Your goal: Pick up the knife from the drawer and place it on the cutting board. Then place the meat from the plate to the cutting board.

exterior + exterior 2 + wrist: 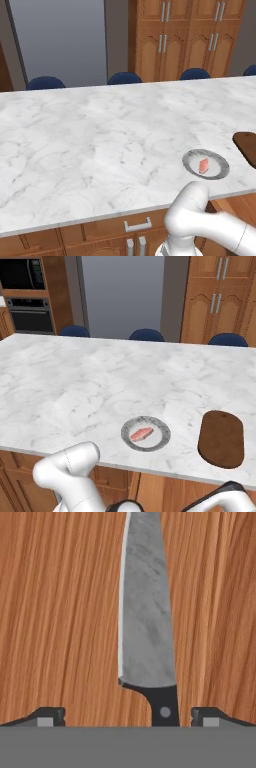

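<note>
The knife (pixel 147 622) lies flat on the wooden drawer floor (pixel 60 612), its grey blade running straight away from the jaws and its dark riveted handle (pixel 164 709) sitting between the two fingertips (pixel 47 717), nearer the right-hand one; the gripper (pixel 128 718) hangs directly over it with the jaws wide apart and holding nothing, neither tip touching the handle as far as can be told.

So the step in hand is the first one, the pick from the drawer; judging from this, the next move calls for a short descent until the tips straddle the handle, perhaps a small shift toward the handle to centre it, then a close across its narrow width (the handle, not the blade, is the safer place to grip).

Up on the marble tabletop (pixel 75 381), well away from the jaws, the meat (pixel 141 433) sits on the plate (pixel 161 440); the cutting board (pixel 221 438) lies bare just beside the plate, so both placements are not yet done.
</note>
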